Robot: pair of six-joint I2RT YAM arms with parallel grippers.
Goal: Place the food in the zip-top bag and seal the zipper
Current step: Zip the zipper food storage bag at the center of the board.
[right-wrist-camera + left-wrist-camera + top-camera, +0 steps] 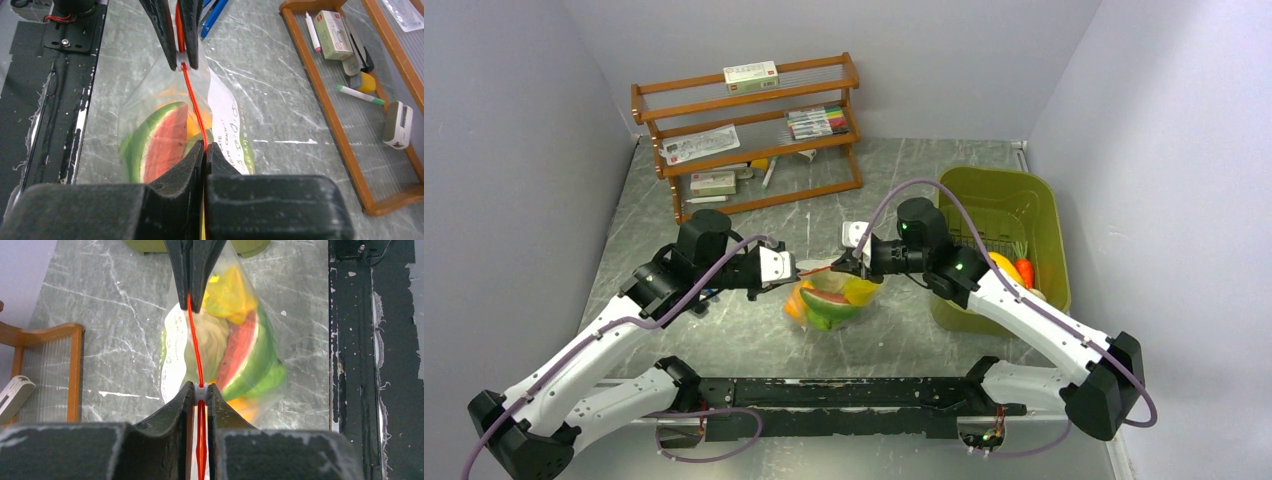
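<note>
Both claws are clamped on the zipper [195, 350] of the clear bag [225, 120] - the left claw [200, 390] pinches one end of the thin red-orange strip, and the right claw [205, 147] pinches the other end, fingers pressed tight with only the strip between them. A small white piece sits on the strip right at the left claw's fingertips. The zipper runs taut and nearly straight between the two claws, above the middle of the grey marbled desk [724, 340]. The bag hangs beneath it, bulging with toy food: a watermelon slice [240, 355] with a red face and green rind, a yellow piece [227, 292] near the right claw's end, and an orange piece [240, 405] near the left claw's end. A white label with handwriting shows on one face of the bag. Whether the bag's bottom rests on the desk cannot be told. An olive-green bin [1004, 200] stands just to the right of the right arm, with an orange carrot-like toy [1022, 270] inside - and a wooden rack [744, 130] holding marker pens [819, 122] and small boxes stands at the far edge.
</note>
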